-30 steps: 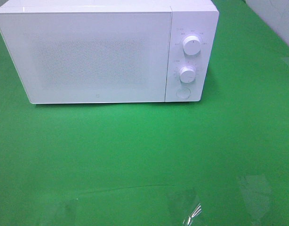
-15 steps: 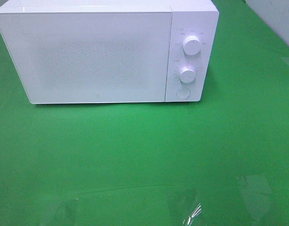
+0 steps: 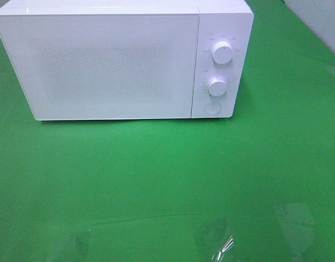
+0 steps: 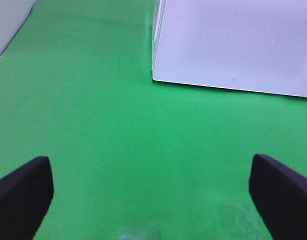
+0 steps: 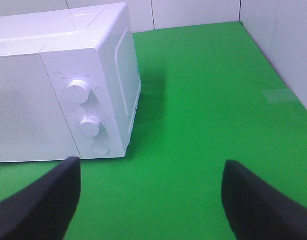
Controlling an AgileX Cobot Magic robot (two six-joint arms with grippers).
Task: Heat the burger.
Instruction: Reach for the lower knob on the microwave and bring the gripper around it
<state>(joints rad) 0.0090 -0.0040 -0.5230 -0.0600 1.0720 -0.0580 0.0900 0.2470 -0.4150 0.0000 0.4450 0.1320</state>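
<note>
The burger is out of view in every frame. A white microwave point(image 3: 118, 60) stands at the back of the green table with its door shut; it also shows in the left wrist view as the microwave door point(image 4: 238, 45) and in the right wrist view as the microwave point(image 5: 68, 85). My left gripper point(image 4: 151, 192) hangs open over bare green cloth, short of the door's left corner. My right gripper point(image 5: 151, 200) is open too, low over the cloth to the front right of the control panel. Neither gripper holds anything, and neither appears in the high view.
Two white dials point(image 3: 221, 53) point(image 3: 217, 85) and a round button point(image 3: 211, 107) sit on the microwave's right panel. Clear tape patches point(image 3: 222, 245) lie near the table's front edge. A pale wall point(image 5: 278, 40) borders the table at the right.
</note>
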